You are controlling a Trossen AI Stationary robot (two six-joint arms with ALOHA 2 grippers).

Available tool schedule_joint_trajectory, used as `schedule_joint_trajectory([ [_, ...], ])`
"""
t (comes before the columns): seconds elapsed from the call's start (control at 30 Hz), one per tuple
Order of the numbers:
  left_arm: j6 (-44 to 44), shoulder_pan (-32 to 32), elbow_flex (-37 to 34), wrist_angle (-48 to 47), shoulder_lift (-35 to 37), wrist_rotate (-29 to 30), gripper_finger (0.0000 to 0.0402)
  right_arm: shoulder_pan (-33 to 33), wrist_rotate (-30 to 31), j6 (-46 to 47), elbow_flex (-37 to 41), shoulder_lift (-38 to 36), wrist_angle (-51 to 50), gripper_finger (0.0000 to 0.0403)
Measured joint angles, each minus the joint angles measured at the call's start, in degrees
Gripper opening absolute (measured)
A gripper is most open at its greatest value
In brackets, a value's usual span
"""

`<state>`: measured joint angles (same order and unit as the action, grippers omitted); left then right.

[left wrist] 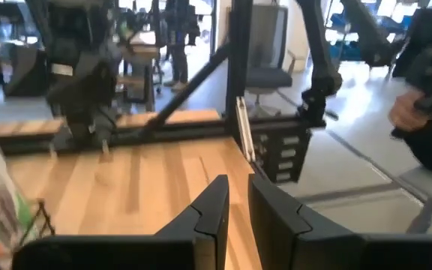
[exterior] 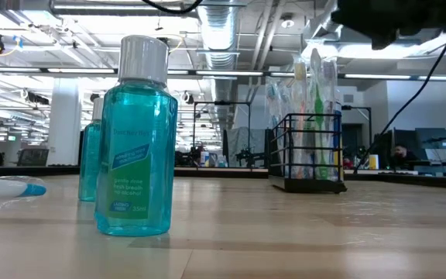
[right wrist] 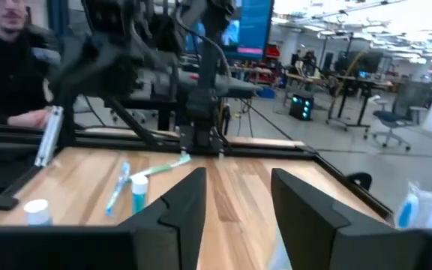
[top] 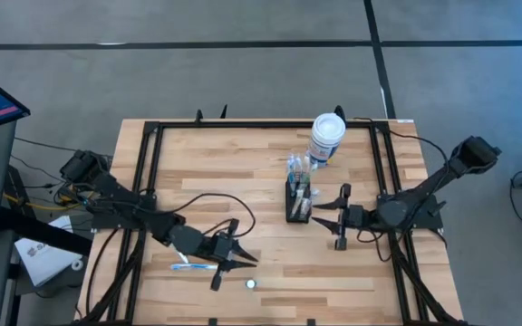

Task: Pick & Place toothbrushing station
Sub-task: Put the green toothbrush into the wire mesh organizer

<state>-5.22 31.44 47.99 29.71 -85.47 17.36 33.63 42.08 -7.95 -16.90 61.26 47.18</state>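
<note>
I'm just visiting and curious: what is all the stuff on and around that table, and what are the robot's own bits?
Toothbrushing station: one, black wire caddy holding toothbrushes, right of table centre.
Canister: one, white with blue label, at the far edge beyond the caddy.
Mouthwash bottle: one, teal with a silver cap, closest in the low view; something similar shows just behind it.
Loose toothbrushes: two, one blue and white, one green and white, lying flat near the front left.
Table: one, light wood with a black frame.
Left pincer: dark, front left, beside the loose toothbrushes, holding nothing.
Right pincer: dark, open, just right of the caddy.
</note>
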Motion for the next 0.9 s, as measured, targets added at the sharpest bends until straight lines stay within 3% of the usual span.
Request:
schedule_joint_trajectory([
  [0.47,-9.06,9.84,0.01,-11.98,2.97,8.96,0.0010,4.25,-0.01,-2.70,-4.53,-0.07,-3.52,0.0133],
  [0.7,-27.36,14.04,0.00,-29.00,11.24,18.40,0.0003,4.23,-0.01,-2.55,-4.53,-0.05,-3.52,0.0128],
  [0.9,-44.79,15.79,0.02,-40.14,16.56,19.22,0.0003,4.23,-0.01,-1.96,-4.53,-0.05,-3.50,0.0127],
])
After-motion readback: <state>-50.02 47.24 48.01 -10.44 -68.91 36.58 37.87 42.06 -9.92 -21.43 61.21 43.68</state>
